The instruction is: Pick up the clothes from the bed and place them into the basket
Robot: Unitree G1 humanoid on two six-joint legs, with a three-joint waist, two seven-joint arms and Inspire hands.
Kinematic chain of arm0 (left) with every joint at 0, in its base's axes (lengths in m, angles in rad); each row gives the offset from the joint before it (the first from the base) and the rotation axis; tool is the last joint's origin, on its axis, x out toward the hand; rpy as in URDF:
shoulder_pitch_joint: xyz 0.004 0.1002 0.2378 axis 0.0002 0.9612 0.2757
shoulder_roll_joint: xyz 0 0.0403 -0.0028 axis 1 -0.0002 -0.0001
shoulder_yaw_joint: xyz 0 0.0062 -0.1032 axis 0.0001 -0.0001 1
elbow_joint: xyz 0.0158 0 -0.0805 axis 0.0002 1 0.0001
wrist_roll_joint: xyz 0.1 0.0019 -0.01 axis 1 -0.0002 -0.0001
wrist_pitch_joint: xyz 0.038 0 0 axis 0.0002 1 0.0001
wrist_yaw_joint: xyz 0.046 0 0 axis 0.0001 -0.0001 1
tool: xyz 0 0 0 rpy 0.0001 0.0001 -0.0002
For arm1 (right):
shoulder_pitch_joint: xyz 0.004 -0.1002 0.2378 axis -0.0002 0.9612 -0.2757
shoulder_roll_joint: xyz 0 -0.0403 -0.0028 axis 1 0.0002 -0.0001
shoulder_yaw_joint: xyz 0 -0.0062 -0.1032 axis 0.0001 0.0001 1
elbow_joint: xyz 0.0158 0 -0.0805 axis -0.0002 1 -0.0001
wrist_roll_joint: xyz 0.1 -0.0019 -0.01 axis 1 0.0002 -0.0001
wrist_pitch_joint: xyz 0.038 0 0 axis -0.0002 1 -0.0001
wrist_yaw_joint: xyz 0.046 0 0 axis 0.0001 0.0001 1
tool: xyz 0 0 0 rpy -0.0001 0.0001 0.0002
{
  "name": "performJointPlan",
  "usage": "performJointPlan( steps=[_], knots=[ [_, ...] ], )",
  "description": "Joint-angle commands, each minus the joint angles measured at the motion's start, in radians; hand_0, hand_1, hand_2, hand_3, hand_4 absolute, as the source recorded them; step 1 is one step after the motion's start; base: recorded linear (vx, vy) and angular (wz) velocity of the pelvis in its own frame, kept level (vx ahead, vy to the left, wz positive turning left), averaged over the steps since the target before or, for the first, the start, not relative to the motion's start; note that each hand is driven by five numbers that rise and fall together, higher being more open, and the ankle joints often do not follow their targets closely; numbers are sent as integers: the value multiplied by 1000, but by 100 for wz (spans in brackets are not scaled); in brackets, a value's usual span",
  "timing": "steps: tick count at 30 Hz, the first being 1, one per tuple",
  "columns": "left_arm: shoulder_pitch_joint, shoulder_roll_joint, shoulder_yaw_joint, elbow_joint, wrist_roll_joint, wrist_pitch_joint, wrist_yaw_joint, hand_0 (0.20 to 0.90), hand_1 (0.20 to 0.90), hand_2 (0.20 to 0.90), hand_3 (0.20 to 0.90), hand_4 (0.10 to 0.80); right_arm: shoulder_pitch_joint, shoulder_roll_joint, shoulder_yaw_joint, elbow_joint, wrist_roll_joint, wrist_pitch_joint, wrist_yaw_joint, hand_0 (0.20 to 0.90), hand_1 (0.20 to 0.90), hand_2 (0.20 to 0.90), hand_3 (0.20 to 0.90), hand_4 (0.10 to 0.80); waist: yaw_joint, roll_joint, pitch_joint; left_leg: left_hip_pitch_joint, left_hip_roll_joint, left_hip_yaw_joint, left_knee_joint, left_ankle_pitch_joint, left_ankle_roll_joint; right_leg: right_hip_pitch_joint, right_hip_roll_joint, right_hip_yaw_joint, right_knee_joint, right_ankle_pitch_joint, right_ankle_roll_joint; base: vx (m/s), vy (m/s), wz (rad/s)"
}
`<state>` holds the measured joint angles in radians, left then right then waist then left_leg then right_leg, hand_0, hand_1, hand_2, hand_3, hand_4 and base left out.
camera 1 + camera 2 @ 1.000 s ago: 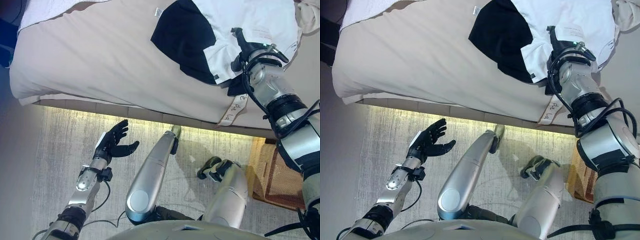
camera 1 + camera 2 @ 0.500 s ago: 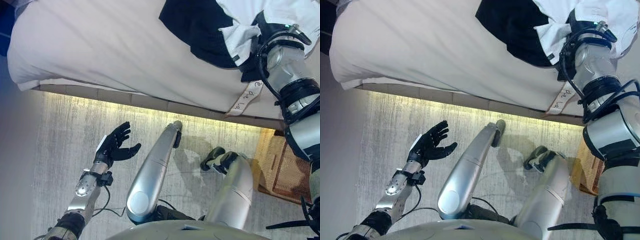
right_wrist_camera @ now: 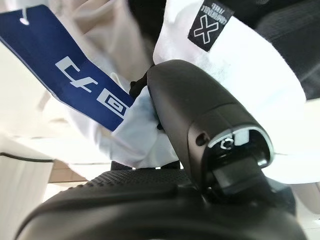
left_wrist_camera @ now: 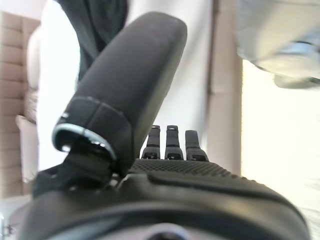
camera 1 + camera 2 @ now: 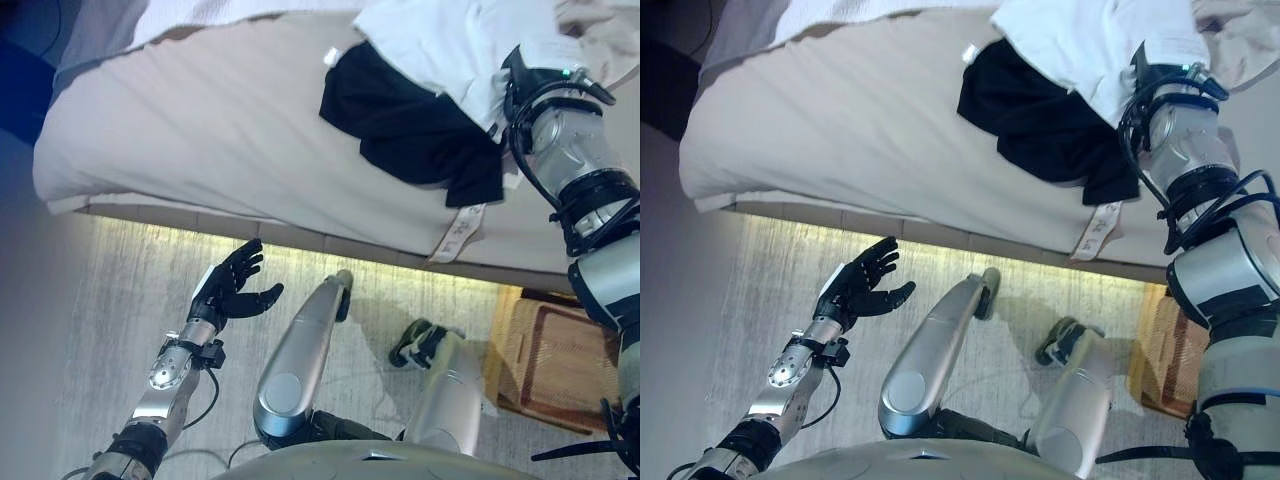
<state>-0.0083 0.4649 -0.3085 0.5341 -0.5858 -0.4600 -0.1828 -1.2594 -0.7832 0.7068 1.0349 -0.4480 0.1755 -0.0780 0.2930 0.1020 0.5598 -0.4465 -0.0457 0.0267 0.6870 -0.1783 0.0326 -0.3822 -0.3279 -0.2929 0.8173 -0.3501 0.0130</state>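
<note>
- The left hand (image 5: pixel 232 290) is seen over the floor near the bed (image 5: pixel 200 120), fingers spread and nothing held.
- The black-and-white garment (image 5: pixel 420 120) is shown bunched at the bed's right, near edge; it is judged light, limp and best gathered at a thick fold.
- The right hand (image 3: pixel 200 125) is pressed into the white cloth, thumb clamped on it.
- The wicker basket (image 5: pixel 550 360) is seen on the floor at right, below; a dangling label strip (image 5: pixel 455 232) may snag.
</note>
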Motion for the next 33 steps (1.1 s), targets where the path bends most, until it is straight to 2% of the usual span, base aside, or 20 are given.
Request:
performJointPlan(
  steps=[1, 8, 9, 12, 17, 22, 28, 29, 30, 31, 33],
  knots=[
    [22, 41, 41, -26, 21, -38, 6, 900, 900, 900, 900, 800, -104, -108, -24, -21, 34, -4, -45, 300, 300, 300, 200, 100, 7, -45, -100, 43, 41, 7, -48, -34, -37, 57, 30, -88, -60, 70, -35, 54, -21, -13],
    [24, 32, 52, 9, 52, 9, 7, 900, 900, 900, 900, 800, -88, -154, -48, -9, 93, -48, -18, 300, 300, 300, 200, 100, -10, -87, -191, 203, 71, 4, -203, 3, -63, 244, 68, -105, -263, 106, -23, 72, -34, -9],
    [24, 31, 54, 13, 56, 14, 8, 900, 900, 900, 900, 800, -88, -162, -52, -10, 105, -51, -12, 300, 300, 300, 200, 100, -14, -91, -206, 214, 74, 10, -238, 36, -59, 258, 72, -120, -302, 136, -30, 61, -25, -11],
    [28, 27, 61, 33, 72, 37, 10, 900, 900, 900, 900, 800, -75, -181, -74, -8, 139, -64, 7, 300, 300, 300, 200, 100, -25, -113, -257, 293, 89, 20, -324, 54, -73, 339, 100, -124, -403, 154, -16, 134, -42, -9],
    [38, 18, 58, 59, 101, 43, -5, 900, 900, 900, 900, 800, -53, -214, -96, 14, 151, -91, 44, 300, 300, 300, 200, 100, -33, -131, -320, 374, 96, 28, -424, 83, -90, 421, 135, -124, -512, 177, 4, 136, -36, -4],
    [35, 14, 46, 67, 118, 42, -4, 900, 900, 900, 900, 800, -49, -230, -108, 45, 189, -87, 55, 300, 300, 300, 200, 100, -32, -135, -337, 390, 99, 25, -439, 88, -95, 440, 144, -128, -523, 178, 5, 63, -28, 0],
    [47, 18, 51, 75, 123, 31, -13, 900, 900, 900, 900, 800, -23, -239, -183, 92, 296, -7, 65, 300, 300, 300, 200, 100, -29, -129, -328, 398, 96, 15, -446, 85, -96, 446, 142, -133, -521, 174, 7, 21, -15, 8],
    [50, 18, 53, 74, 124, 32, -11, 900, 900, 900, 900, 800, -20, -241, -196, 106, 289, 12, 68, 476, 476, 476, 406, 306, -28, -128, -325, 396, 95, 14, -446, 85, -97, 445, 141, -133, -520, 173, 6, 2, -4, 6],
    [52, 18, 55, 74, 124, 31, -9, 900, 900, 900, 900, 800, -19, -243, -203, 117, 278, 31, 71, 476, 476, 476, 406, 306, -27, -126, -320, 395, 95, 13, -446, 86, -97, 444, 139, -133, -519, 173, 6, -4, -4, 10],
    [55, 18, 55, 73, 122, 28, -8, 900, 900, 900, 900, 800, -17, -245, -208, 123, 269, 40, 78, 900, 900, 900, 900, 800, -27, -124, -316, 393, 95, 12, -446, 87, -97, 443, 138, -132, -518, 172, 6, -25, 1, 10],
    [59, 19, 57, 62, 119, 29, -1, 900, 900, 900, 900, 800, -10, -249, -211, 140, 264, 56, 94, 900, 900, 900, 900, 800, -26, -119, -307, 387, 96, 14, -450, 92, -97, 437, 135, -134, -519, 175, 6, -31, 4, 5]
  ],
)
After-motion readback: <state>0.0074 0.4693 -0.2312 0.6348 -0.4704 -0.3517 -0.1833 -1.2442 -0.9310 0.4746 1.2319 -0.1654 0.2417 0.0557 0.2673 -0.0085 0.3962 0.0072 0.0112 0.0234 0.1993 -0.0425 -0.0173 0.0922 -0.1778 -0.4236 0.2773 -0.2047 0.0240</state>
